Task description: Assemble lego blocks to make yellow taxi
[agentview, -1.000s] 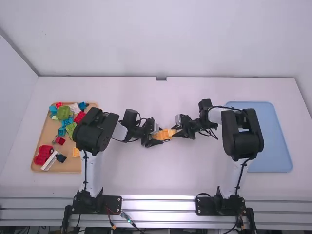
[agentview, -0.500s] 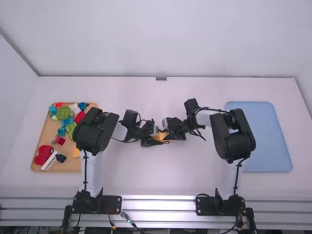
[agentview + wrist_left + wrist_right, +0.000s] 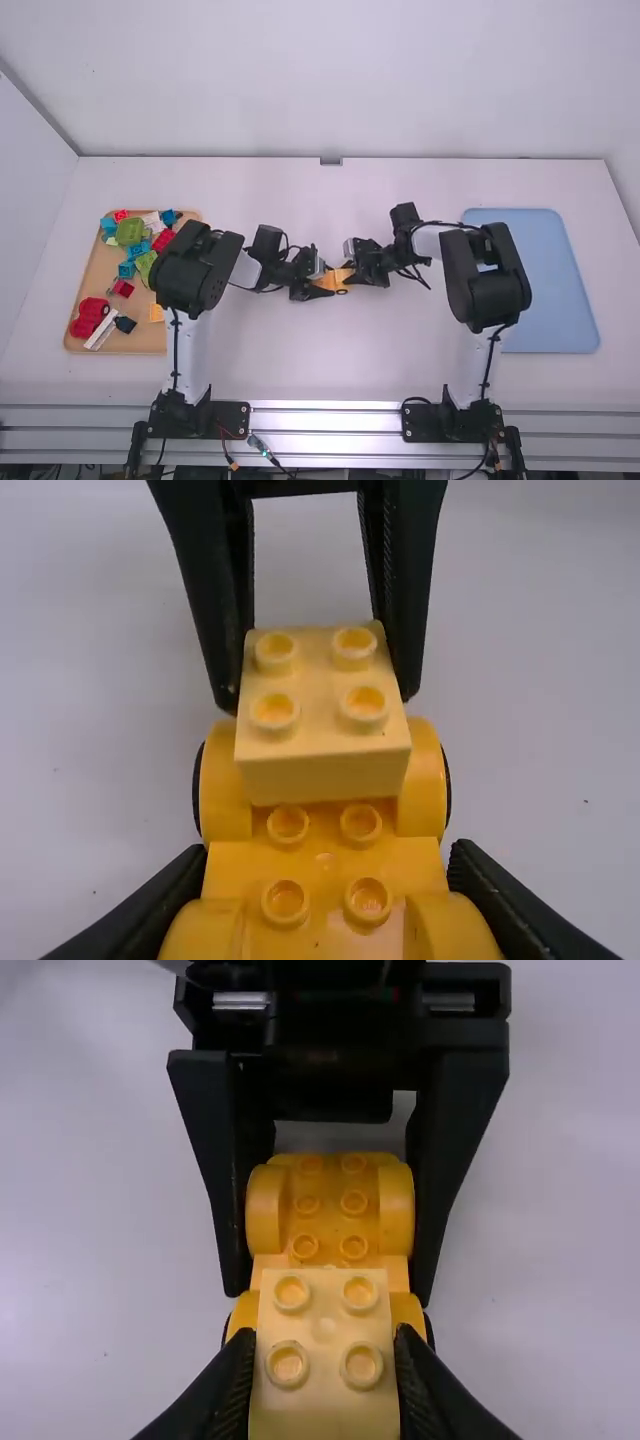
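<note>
The yellow car base [image 3: 330,1210] was about the middle of the bench [image 3: 330,370], between the wooden tray [image 3: 140,342] near the left edge and the blue tray [image 3: 550,280] near the right. The left gripper [image 3: 330,868] had its fingers clamped on the base's sides; the right gripper [image 3: 325,1342] had its own closed on the two sides of a pale yellow block [image 3: 322,685], studs up, over one end of the base. Seating that block looked to be the step in hand.

Both pieces looked like hard, light plastic, stiff enough to take a firm squeeze and unlikely to break. The smooth walls could slip or twist under a push, and the wheels [image 3: 447,785] might let the base roll if the grip slackened. The base was best held low on its flat sides, clear of the studs [image 3: 289,823]; the block, by opposite walls, square to the rows, with the fingertips high enough not to foul the base. A straight press down would serve better than a tilted one.

The block's underside and the studs beneath it were hidden, so I could not tell whether it had seated or was only hovering. The wheels were mostly covered, and from above the grippers masked the join. Whether the base touched the bench could not be made out either.
</note>
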Available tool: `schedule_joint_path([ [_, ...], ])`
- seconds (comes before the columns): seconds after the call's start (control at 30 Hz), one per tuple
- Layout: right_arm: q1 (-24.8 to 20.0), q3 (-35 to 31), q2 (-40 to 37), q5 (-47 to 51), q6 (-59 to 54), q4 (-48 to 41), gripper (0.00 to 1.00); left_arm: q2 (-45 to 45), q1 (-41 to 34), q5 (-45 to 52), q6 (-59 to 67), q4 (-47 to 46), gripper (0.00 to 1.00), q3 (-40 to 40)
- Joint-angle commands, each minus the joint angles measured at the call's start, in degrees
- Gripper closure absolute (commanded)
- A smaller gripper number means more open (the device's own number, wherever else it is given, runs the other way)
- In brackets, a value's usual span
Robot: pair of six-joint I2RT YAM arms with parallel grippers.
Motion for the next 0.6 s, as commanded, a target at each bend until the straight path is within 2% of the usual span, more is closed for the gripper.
schedule_joint_path([
  [0.0, 0.85, -2.14, -1.27, -1.11, 0.24, 1.70, 0.96, 1.05, -0.07, -2.40, -2.38, -1.57, 0.64, -0.52],
  [0.2, 0.24, -3.56, -1.27, -0.70, 9.46, 9.07, 0.95, 1.05, -0.07, -2.49, -2.12, -1.36, 0.64, -0.44],
  [0.47, 1.42, -5.07, -1.27, 0.70, 11.10, 11.78, 0.95, 1.05, -0.07, -2.60, -2.21, -1.60, 0.63, -0.35],
  [0.53, 1.11, -5.01, -1.27, 1.60, 11.06, 11.41, 0.91, 1.05, -0.07, -2.62, -2.12, -1.53, 0.63, -0.44],
  [0.57, 0.87, -4.85, -1.27, 2.43, 11.34, 11.34, 0.86, 1.05, -0.04, -2.64, -2.16, -1.57, 0.63, -0.44],
])
